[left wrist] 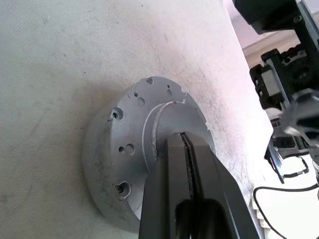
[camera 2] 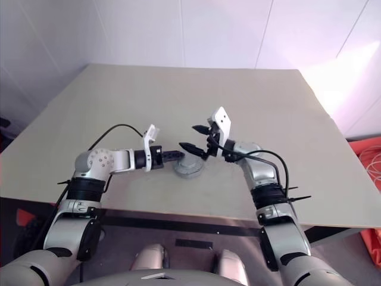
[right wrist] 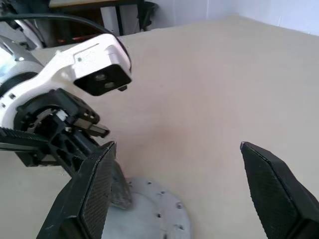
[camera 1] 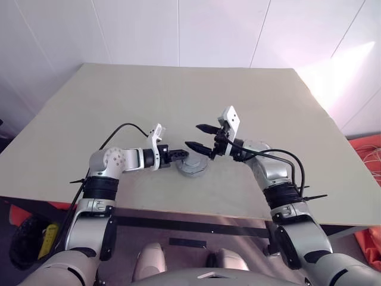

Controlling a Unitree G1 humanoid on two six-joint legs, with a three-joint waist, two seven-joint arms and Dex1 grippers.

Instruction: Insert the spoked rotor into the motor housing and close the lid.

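On the table [camera 1: 119, 107], closed motor housing [camera 1: 191, 167]; lid [left wrist: 144, 107] on top.

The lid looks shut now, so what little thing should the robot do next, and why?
Probably move the right gripper in over the housing and close it, keeping the left gripper on the lid. Its shut fingers rest on the lid, which lies flat over the motor housing, and the right gripper already hangs open above the table.

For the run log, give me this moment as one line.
lid: closed on housing | left gripper: shut, tips on lid | right gripper: open, empty, above lid | table
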